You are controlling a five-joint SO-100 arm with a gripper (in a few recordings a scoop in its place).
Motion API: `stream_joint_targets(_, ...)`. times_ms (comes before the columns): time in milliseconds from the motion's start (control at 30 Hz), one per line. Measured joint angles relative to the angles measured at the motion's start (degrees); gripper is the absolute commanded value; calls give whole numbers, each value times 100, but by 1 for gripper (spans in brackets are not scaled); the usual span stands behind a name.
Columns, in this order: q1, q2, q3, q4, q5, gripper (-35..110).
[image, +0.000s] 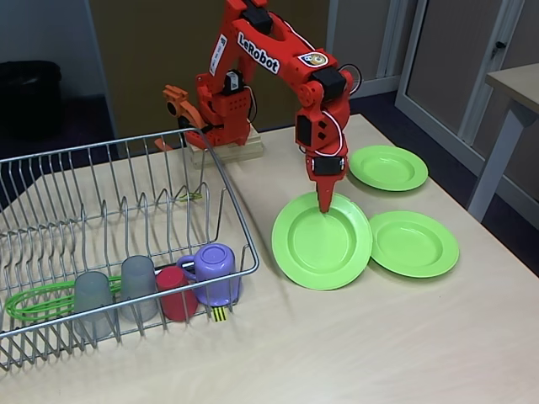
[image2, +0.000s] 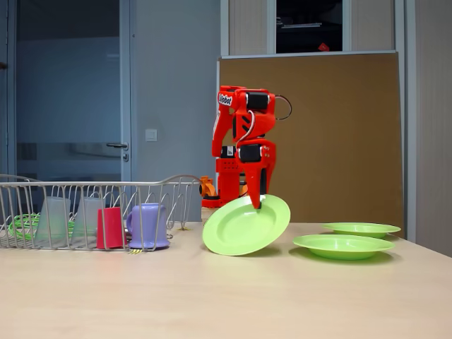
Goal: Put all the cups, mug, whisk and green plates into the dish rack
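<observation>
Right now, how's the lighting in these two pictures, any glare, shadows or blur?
In a fixed view from above, light is even; the held plate casts a soft shadow on the table, no blur. In a fixed view at table height, the dim doorway doesn't backlight the dish rack; the table shows mild sheen.

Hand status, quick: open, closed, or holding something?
Hand: closed on the rim of a green plate, which is tilted up with its lower edge apparently on the table.
</observation>
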Motion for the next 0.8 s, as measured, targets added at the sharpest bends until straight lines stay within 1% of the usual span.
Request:
stream_joint_targets(433,-79,-237,-2118,1652,-290,0)
stream_joint_targets(800,-53,-343,-3305,2162,-598,0)
